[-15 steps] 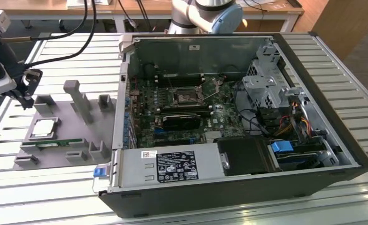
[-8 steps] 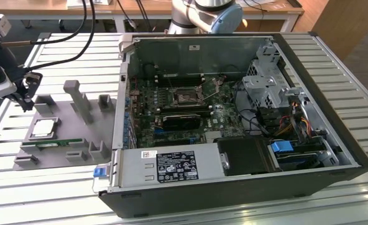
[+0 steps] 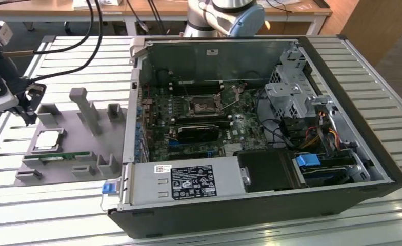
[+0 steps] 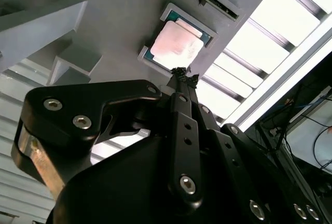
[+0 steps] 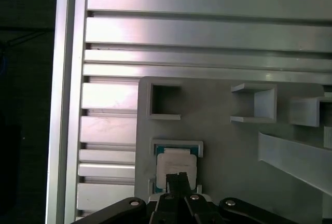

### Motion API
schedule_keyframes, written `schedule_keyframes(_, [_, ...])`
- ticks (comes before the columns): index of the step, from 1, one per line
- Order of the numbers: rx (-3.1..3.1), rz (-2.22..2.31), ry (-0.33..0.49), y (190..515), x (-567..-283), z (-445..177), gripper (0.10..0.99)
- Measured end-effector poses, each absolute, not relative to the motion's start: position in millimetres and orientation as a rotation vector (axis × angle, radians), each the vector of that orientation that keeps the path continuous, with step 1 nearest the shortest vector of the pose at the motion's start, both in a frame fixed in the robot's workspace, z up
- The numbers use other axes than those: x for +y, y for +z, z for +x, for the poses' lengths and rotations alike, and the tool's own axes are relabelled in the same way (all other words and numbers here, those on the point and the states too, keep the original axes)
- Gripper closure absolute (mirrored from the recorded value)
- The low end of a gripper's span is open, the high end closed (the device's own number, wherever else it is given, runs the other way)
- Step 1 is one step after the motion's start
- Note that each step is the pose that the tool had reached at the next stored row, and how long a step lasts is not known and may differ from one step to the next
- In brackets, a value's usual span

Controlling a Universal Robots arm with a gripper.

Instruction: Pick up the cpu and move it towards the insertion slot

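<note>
While tool hovers | cpu just below it | in grey tray

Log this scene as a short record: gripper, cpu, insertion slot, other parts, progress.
gripper: shut, holding nothing, tips over the cpu's edge in both wrist views
cpu: flat in its recess on the grey fixture tray
memory stick: on the same tray, beside the cpu
insertion slot: on the motherboard in the open computer case, to the exterior view's right of the tray
progress: cpu not yet lifted
</note>
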State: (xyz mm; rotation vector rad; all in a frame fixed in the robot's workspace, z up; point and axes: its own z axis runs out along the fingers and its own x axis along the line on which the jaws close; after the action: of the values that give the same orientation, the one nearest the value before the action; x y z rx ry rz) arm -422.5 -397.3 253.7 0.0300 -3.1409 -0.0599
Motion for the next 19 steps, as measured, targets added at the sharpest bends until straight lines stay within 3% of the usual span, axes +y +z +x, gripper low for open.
schedule_keyframes(19, [-3.141, 0.030, -0.060, 224, -397, -422, 0.984])
